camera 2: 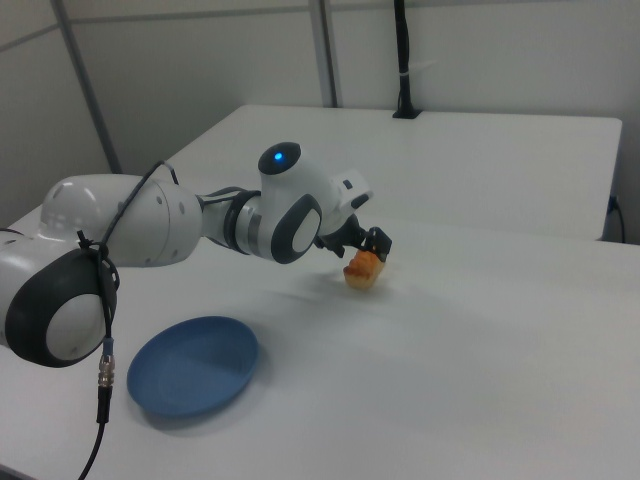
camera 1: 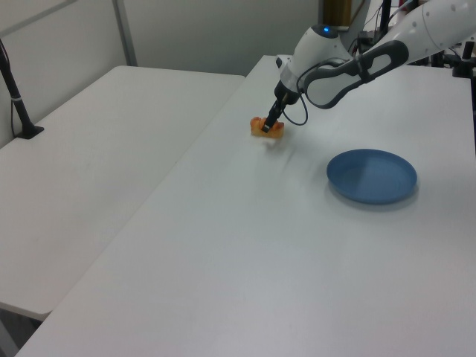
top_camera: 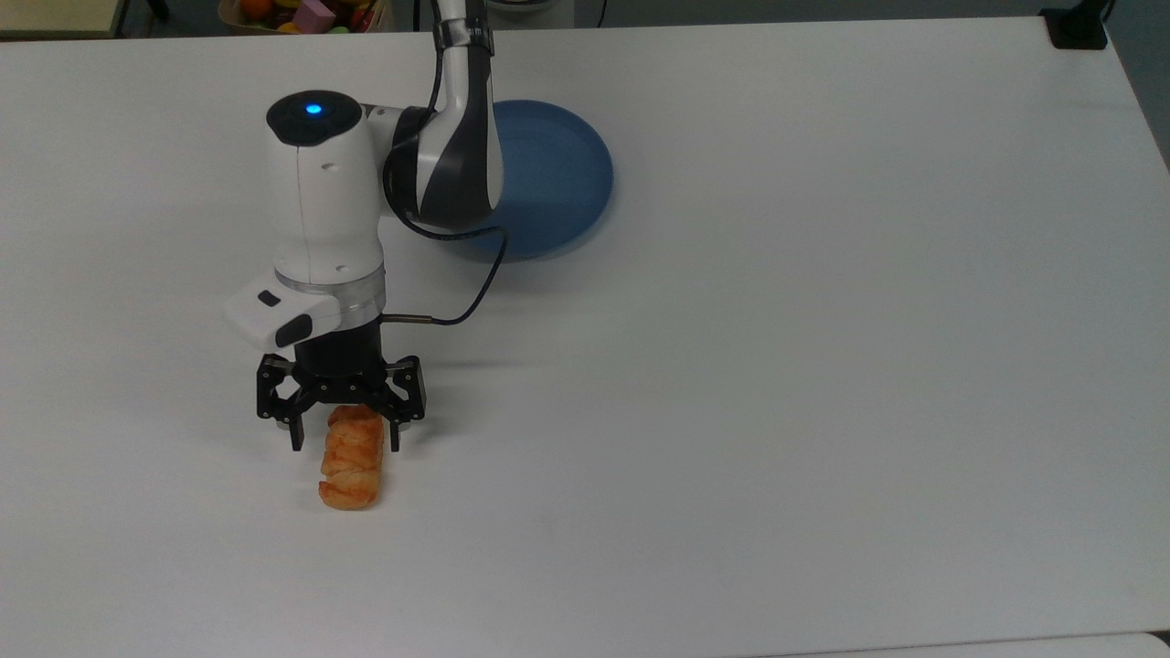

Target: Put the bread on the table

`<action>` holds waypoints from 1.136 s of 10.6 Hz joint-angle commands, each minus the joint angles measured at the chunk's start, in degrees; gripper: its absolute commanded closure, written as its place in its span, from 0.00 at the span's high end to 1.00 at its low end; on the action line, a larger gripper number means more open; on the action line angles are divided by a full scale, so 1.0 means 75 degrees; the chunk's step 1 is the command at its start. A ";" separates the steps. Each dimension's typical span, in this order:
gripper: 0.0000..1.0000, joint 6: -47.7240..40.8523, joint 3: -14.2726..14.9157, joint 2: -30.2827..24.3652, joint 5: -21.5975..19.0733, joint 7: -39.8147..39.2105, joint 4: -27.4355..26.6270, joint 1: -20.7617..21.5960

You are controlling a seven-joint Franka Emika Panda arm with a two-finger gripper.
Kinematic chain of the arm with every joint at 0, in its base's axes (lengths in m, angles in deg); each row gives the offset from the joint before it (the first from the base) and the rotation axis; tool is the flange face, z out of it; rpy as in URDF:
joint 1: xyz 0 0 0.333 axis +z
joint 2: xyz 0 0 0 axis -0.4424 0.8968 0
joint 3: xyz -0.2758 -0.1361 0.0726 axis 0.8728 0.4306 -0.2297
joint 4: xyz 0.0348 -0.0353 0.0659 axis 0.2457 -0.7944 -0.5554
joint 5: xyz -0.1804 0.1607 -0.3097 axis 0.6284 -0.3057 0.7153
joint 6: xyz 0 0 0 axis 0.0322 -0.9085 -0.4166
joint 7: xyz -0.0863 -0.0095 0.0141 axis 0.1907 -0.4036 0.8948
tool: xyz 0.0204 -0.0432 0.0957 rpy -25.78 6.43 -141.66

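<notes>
One bread [top_camera: 350,457] flat on the table [top_camera: 823,366], between the released tool [top_camera: 344,437] fingers

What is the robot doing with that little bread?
The robot arm has set the bread down on the white table. Its hand is open, with one finger on each side of the near end of the bread, not squeezing it. The blue plate sits apart from the bread, farther back in the top view, with nothing visible on it. So the bread looks like it is already in its place on the table.
</notes>
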 commanded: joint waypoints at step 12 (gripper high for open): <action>1.00 -0.7092 0.0244 -0.5600 0.0037 0.1211 -0.2180 0.1393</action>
